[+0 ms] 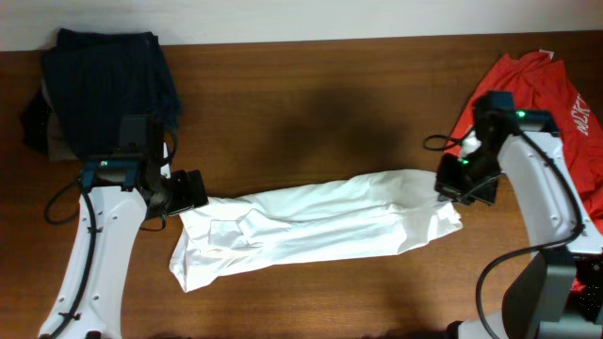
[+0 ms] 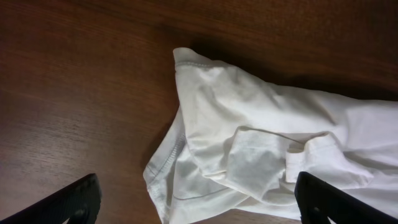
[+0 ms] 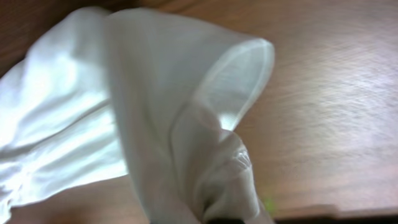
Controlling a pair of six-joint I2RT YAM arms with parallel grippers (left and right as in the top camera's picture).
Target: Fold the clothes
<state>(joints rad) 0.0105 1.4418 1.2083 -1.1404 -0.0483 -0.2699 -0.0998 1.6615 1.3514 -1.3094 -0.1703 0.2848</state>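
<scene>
Counting garments: one white shirt (image 1: 311, 226), one red tee (image 1: 551, 85), one dark garment (image 1: 108, 80).
Left gripper (image 1: 191, 192): fingers spread, at white shirt's left end.
Right gripper (image 1: 464, 185): pinching white shirt's right end.

- Your overhead view looks straight down on the whole table (image 1: 311, 113).
- Your left wrist view looks down, near one end of the white shirt (image 2: 261, 118).
- Your right wrist view sits closer at its other end; every view shares it.

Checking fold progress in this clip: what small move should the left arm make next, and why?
Probably lower the left gripper onto the near end of the white shirt and close. Its jaws stand open and empty beside that end, while the right gripper pinches the other end, so the shirt is held on one side only.
</scene>
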